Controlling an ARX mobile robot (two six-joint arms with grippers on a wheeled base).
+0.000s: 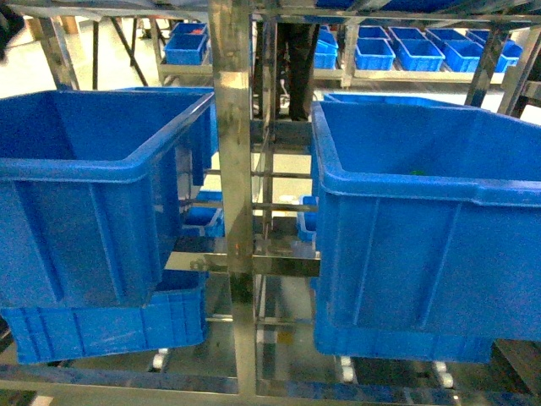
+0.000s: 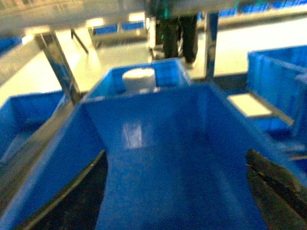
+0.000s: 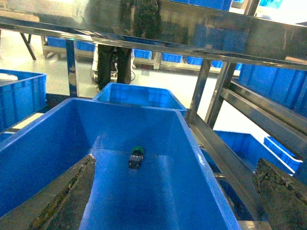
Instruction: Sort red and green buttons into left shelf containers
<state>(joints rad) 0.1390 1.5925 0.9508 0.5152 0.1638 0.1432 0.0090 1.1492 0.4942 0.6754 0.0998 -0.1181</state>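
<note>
Two deep blue bins sit on a steel shelf, one each side of an upright post (image 1: 232, 169). The left bin (image 1: 93, 169) stands at the left of the head view and the right bin (image 1: 423, 182) at the right, each resting on a lower blue bin beneath it. Only a dark, blurred bit of an arm shows in the head view, at its upper left edge.

The right wrist camera looks down into a bin (image 3: 29, 153) from above its near end. A green button (image 3: 136, 157) lies on the bin floor, near the middle, tipped on its side with its green cap pointing away and its dark base toward the camera. The right gripper (image 3: 175, 196) hangs above the bin with its fingers (image 3: 67, 196) spread wide apart and nothing between them; the button lies well ahead of them, apart from both.

The left wrist camera, blurred, looks into another bin (image 2: 62, 158) whose floor shows nothing but a pale glare. The left gripper (image 2: 175, 191) hangs over it, its dark fingers (image 2: 79, 196) released and wide, holding nothing. Beyond that bin's far wall is a smaller blue bin (image 2: 168, 72) with a white round object (image 2: 139, 79) in it; what that is I cannot tell.

No red button shows in any view. Small blue trays (image 1: 397, 51) line shelves in the background, and a person's dark legs (image 3: 115, 62) stand behind the shelf.
</note>
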